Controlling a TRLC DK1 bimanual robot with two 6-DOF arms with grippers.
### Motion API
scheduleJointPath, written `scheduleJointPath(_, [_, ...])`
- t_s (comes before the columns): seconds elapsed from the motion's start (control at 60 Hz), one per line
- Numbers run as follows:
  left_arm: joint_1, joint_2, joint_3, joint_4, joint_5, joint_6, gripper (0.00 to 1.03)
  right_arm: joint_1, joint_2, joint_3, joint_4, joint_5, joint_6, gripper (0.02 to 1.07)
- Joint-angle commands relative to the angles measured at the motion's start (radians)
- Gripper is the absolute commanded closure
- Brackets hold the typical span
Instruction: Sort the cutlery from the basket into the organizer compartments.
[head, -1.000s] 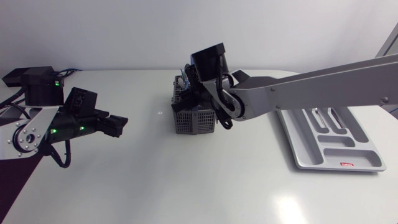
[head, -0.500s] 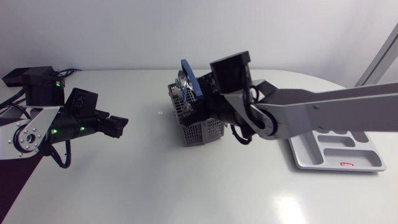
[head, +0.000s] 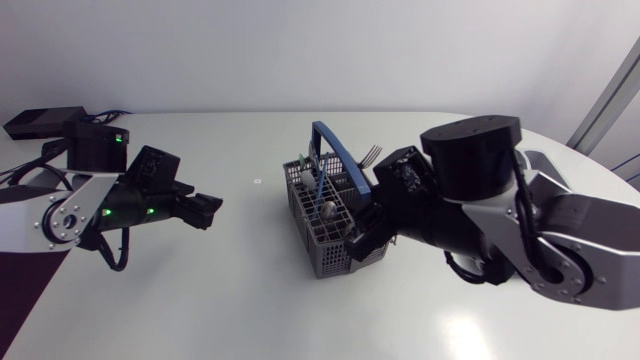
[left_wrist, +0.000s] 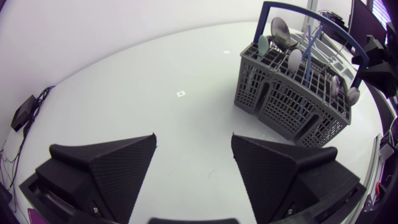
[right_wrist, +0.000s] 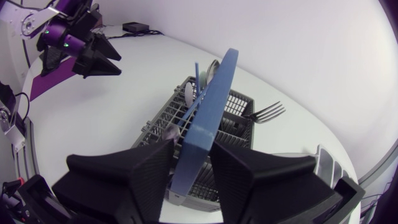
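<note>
Where its walls show, the grey plastic lattice cutlery basket (head: 335, 240) is a square-meshed box split into compartments, with a flat blue arched handle (head: 330, 140) rising over its middle. Several metal spoons (left_wrist: 280, 30) stand bowl-up in it. A metal fork (right_wrist: 268, 112) leans tines-out over the rim on the side away from the left arm. A thin blue stick-like utensil (left_wrist: 306, 59) slants among them; what kind it is cannot be told.

The right gripper (right_wrist: 189, 167) is parted only by the width of the handle. Its two wedge fingers press the blue band from both sides, low on one leg of the arch, so it is clamped on that handle. The basket body lies directly ahead of and under those fingers, with the fork ahead and to one side. Whether the basket's base touches the white table (left_wrist: 124, 81) cannot be told.

The left gripper (left_wrist: 194, 146) has its fingers spread wide, with nothing between them and only bare table under the gap. The basket sits well ahead of it, off toward its right finger and apart from both fingers.
</note>
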Motion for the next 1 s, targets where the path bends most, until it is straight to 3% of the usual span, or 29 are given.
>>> scheduleJointPath(0.0, [-0.002,0.056,0.066,-0.003,0.008,0.034,0.20,0.002,-0.068,-0.040,-0.011,0.001,-0.043,0.24])
scheduleJointPath(0.1, [-0.004,0.150,0.161,-0.030,0.021,0.042,0.20,0.007,-0.159,-0.066,-0.038,-0.005,-0.074,0.20])
scheduleJointPath(0.267, [0.004,0.308,0.339,-0.035,0.137,0.003,0.21,-0.039,-0.277,-0.090,-0.130,-0.063,-0.099,0.23])
scheduleJointPath(0.317, [0.004,0.360,0.396,-0.055,0.158,-0.009,0.21,-0.064,-0.297,-0.104,-0.142,-0.086,-0.108,0.34])
scheduleJointPath(0.433, [0.006,0.477,0.509,-0.062,0.264,-0.036,0.42,-0.104,-0.337,-0.139,-0.169,-0.126,-0.126,0.60])
scheduleJointPath(0.6, [-0.004,0.607,0.643,-0.062,0.333,-0.078,0.70,-0.125,-0.397,-0.175,-0.199,-0.143,-0.148,0.93])
scheduleJointPath(0.833, [-0.030,0.745,0.765,-0.066,0.417,-0.112,0.76,-0.190,-0.329,-0.231,-0.150,-0.221,-0.171,0.97])
scheduleJointPath(0.983, [-0.030,0.851,0.914,-0.176,0.499,-0.127,0.79,-0.208,-0.252,-0.250,-0.108,-0.254,-0.195,0.97])
